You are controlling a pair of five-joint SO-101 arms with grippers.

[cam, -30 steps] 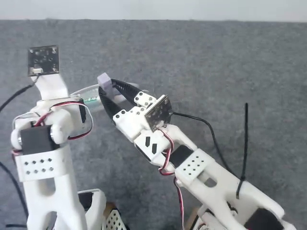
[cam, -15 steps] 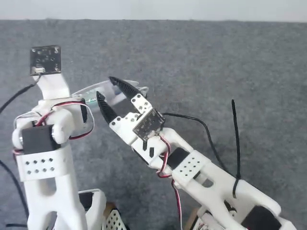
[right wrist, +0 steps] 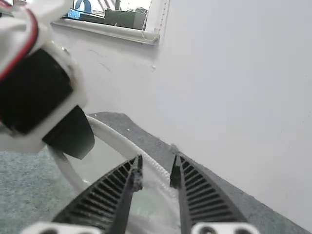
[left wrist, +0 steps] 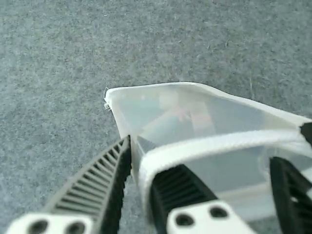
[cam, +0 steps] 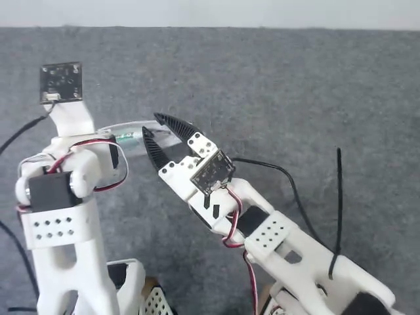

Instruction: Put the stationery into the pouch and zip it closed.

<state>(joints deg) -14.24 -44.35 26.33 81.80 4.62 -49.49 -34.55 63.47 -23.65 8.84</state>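
The translucent pouch with its white zip rim is held open above the grey mat. My left gripper is shut on the near rim, one finger outside and one inside. A pale pinkish shape shows blurred through the pouch wall. In the high view the pouch sits just beyond the left arm. My right gripper hovers at the pouch mouth, open with nothing in it. In the right wrist view the right gripper has the pouch rim curving just behind its tips.
The grey mat stretches free to the right and back, up to a pale wall. A black cable and a black cable tie rise by the right arm. The left arm's motor is close beside the right gripper.
One second ago the right gripper held a small purple piece above the pouch. It has since opened, the piece is gone from its fingers, and the gripper has drawn back slightly.
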